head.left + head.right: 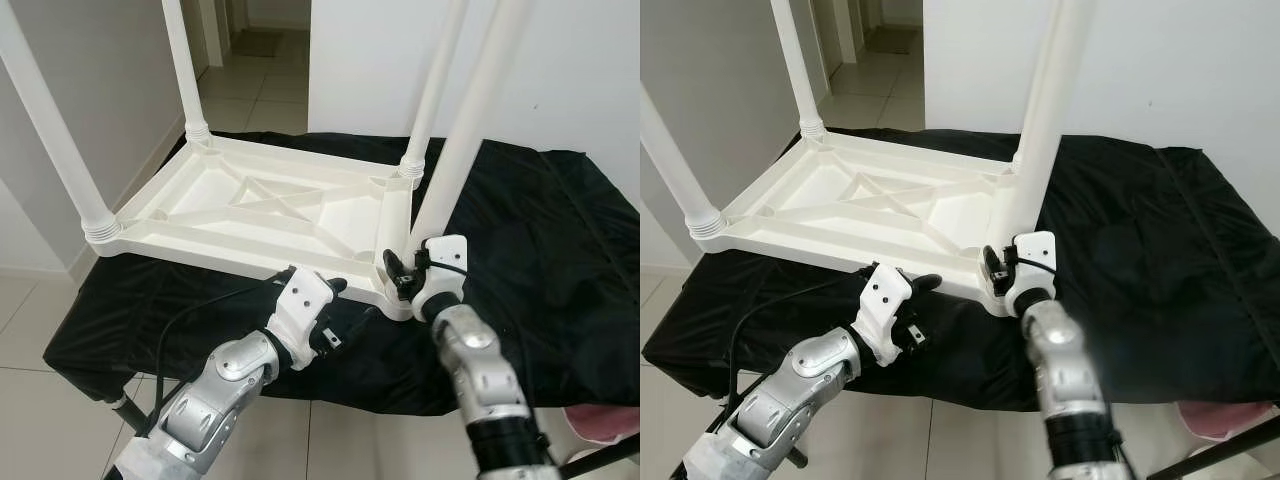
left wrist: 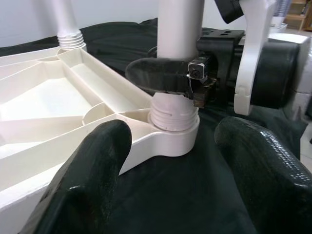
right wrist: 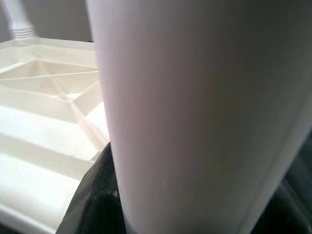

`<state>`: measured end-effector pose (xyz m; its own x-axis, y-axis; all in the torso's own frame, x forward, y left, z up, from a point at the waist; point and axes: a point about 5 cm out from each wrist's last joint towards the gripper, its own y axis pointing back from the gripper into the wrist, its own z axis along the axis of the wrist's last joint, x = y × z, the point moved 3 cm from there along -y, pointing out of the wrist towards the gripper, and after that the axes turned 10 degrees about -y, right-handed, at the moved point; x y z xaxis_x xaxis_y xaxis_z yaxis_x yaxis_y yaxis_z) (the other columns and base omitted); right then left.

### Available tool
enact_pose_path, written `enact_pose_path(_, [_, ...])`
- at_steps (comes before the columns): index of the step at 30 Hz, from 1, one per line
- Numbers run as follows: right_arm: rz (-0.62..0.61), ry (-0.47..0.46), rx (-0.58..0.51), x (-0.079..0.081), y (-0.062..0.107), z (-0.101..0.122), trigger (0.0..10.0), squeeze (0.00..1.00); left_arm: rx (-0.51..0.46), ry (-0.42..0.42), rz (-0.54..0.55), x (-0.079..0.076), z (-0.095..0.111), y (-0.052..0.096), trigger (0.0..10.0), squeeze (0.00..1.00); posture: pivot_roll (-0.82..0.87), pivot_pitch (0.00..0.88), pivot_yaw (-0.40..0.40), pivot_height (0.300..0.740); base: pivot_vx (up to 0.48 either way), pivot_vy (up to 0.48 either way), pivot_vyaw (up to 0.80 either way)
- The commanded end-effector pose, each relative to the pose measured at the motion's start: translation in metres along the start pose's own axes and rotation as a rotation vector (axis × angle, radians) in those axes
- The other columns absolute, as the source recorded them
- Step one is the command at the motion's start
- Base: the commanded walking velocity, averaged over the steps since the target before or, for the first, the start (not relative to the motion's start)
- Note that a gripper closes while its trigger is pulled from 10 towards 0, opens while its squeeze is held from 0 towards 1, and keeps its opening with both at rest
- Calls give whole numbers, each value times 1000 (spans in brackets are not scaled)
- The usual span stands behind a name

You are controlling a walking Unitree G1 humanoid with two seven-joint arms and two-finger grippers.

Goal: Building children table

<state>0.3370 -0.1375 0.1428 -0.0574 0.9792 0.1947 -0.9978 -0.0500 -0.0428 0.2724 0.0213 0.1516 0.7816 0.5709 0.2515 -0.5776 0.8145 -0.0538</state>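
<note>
Right pincer (image 1: pixel 405 272) clamped round near-right leg (image 1: pixel 450 170) above its socket; left pincer (image 2: pixel 170 161) open, empty, just beside tabletop (image 1: pixel 250 205). Risks cross-threading if leg tilts.

Home interior: tiled floor (image 1: pixel 250 85), white walls (image 1: pixel 560 70), hallway doorway (image 1: pixel 255 25).

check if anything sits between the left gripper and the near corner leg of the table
The right gripper's finger does. The left gripper is open, facing the near leg; that finger lies across the leg's front. The right gripper already clasps that leg.
</note>
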Motion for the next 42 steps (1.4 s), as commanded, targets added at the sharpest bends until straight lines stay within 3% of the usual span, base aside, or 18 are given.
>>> enact_pose_path(1, [-126, -64, 67, -6, 9, -20, 10000, 0, -2, 0, -96, -10, -1, 2, 10000, 0, -49, 2, -3, 740, 0, 0, 0])
enact_pose_path(3, [-209, -90, 49, -6, 13, -21, 10000, 0, -1, 0, -95, -10, -1, 2, 10000, 0, -39, 2, -10, 740, 0, 0, 0])
enact_pose_path(5, [-215, -105, 44, -1, 15, -21, 10000, 0, -1, 3, -92, -10, -1, 2, 10000, 0, -37, 4, -7, 740, 0, 0, 0])
enact_pose_path(8, [-169, -112, 53, 12, 16, -22, 10000, 0, -2, 6, -87, -10, -1, 3, 10000, 0, -37, 4, -7, 740, 0, 0, 0])
enact_pose_path(9, [-99, -64, 18, 19, 13, -14, 10000, 0, 1, 7, -85, -10, -2, 3, 10000, 0, -45, 9, 7, 740, 0, 0, 0])
enact_pose_path(15, [-94, -46, 2, 15, 12, -10, 10000, 0, 2, 9, -86, -11, -2, 3, 10000, 0, -46, 10, 10, 740, 0, 0, 0])
enact_pose_path(16, [-76, -54, -15, 14, 11, -5, 10000, 1000, 1, 8, -86, -10, -2, 3, 10000, 0, -46, 11, 11, 740, 0, 0, 0])
enact_pose_path(20, [-4, -44, -46, 14, 10, 3, 10000, 1000, 0, 4, -83, -7, -1, 2, 10000, 0, -44, 9, 11, 740, 0, 0, 0])
enact_pose_path(21, [39, -45, -40, 13, 9, 3, 10000, 749, 0, 3, -82, -7, -1, 2, 10000, 0, -43, 8, 13, 740, 0, 0, 0])
enact_pose_path(22, [77, -34, -31, 11, 9, 2, 10000, 0, 1, 2, -82, -6, -1, 3, 10000, 0, -43, 8, 13, 740, 0, 0, 0])
enact_pose_path(29, [152, 11, -2, -5, 6, 0, 10000, 0, 2, -27, -85, -4, 0, 2, 10000, 0, -33, 8, 7, 740, 0, 0, 0])
enact_pose_path(38, [225, 54, 3, 1, 3, 1, 10000, 0, -6, -4, -27, 4, 0, -1, 10000, 0, -74, 19, 8, 740, 0, 0, 0])
enact_pose_path(42, [221, 36, 17, -1, 4, -1, 10000, 0, -18, -7, -60, -3, 4, -4, 10000, 0, -78, 42, -3, 740, 0, 0, 0])
